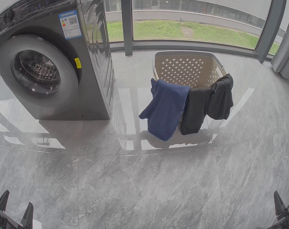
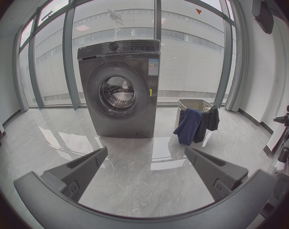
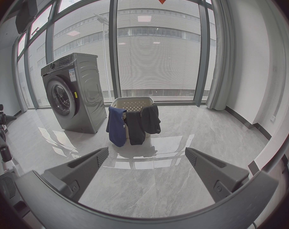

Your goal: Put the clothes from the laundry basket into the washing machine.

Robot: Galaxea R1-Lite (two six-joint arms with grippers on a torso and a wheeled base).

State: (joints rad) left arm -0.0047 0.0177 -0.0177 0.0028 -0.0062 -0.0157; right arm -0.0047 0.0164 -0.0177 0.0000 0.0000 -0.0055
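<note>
Left pincer [image 2: 145, 149] and right pincer [image 3: 146, 150] released, blue garment [image 1: 166, 110], black garments [image 1: 195, 110] draped over basket [image 1: 182, 69] rim

Label [image 1: 70, 24], perhaps energy rating, on washing machine [image 1: 87, 96]; print unreadable.

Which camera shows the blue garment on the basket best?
Head view: the blue cloth garment is largest there, draped over the front rim of the beige plastic laundry basket. Both wrist views show it smaller, farther off.
</note>
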